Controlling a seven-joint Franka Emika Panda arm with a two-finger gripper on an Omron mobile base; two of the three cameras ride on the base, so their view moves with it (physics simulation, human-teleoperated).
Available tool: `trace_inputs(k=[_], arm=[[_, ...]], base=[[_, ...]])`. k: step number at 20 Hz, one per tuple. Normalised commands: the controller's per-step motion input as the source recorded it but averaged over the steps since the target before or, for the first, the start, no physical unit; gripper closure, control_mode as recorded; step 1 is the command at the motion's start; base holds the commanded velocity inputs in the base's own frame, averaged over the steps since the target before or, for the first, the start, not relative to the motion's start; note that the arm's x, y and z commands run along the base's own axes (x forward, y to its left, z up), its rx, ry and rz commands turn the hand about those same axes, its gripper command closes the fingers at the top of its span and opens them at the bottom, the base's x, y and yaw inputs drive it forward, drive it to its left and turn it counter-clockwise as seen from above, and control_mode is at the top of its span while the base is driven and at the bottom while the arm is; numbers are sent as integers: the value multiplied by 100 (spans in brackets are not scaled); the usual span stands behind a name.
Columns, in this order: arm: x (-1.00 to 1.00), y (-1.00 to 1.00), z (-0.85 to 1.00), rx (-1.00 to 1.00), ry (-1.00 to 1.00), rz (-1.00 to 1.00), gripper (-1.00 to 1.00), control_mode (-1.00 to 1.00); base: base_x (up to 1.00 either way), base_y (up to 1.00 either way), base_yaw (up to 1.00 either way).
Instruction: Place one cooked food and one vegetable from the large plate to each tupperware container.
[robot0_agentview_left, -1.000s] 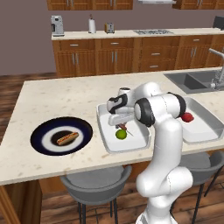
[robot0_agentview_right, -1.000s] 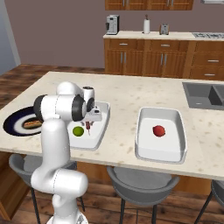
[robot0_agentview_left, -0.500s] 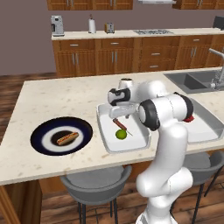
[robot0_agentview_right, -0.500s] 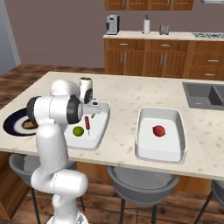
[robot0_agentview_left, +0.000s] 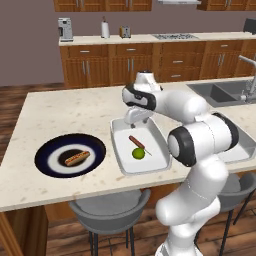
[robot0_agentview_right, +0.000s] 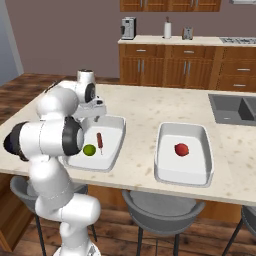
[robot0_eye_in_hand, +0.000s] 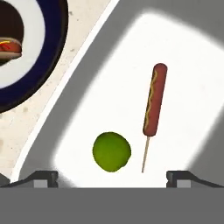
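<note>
The large plate (robot0_agentview_left: 50, 150) lies on the counter's left with a hot dog (robot0_agentview_left: 76, 158) on its dark centre. Right of it, the near tupperware container (robot0_agentview_left: 122, 165) holds a corn dog on a stick (robot0_agentview_left: 136, 142) and a green round vegetable (robot0_agentview_left: 138, 153). My gripper (robot0_agentview_left: 134, 118) hangs open above that container's far end, holding nothing. The hand view looks down on the corn dog (robot0_eye_in_hand: 154, 103), the green vegetable (robot0_eye_in_hand: 111, 151), the plate rim (robot0_eye_in_hand: 54, 52) and the gripper (robot0_eye_in_hand: 112, 177). The second tupperware container (robot0_agentview_right: 165, 165) holds a red tomato (robot0_agentview_right: 182, 149).
A grey sink basin (robot0_agentview_right: 235, 107) with a faucet (robot0_agentview_left: 247, 75) is set into the counter's far right. Grey stools (robot0_agentview_left: 107, 210) stand under the counter's front edge. Bare counter lies behind the containers and the plate.
My gripper has risen out of the near container and drawn toward its far end. The corn dog and green vegetable stay lying in the tray.
</note>
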Motion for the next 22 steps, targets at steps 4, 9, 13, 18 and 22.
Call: trace_inputs(k=[4, 9, 13, 18, 22], arm=[[-59, 62, 68, -5, -2, 54, -100, -100], [-89, 83, 12, -2, -2, 40, -100, -100], [-52, 90, 0, 0, 0, 33, -100, -100], [-8, 82, 0, -4, 0, 38, -100, -100], [0, 93, 0, -19, 0, 43, -100, -100]], base=[[0, 0, 0], [0, 0, 0], [0, 0, 0], [0, 0, 0], [0, 0, 0]])
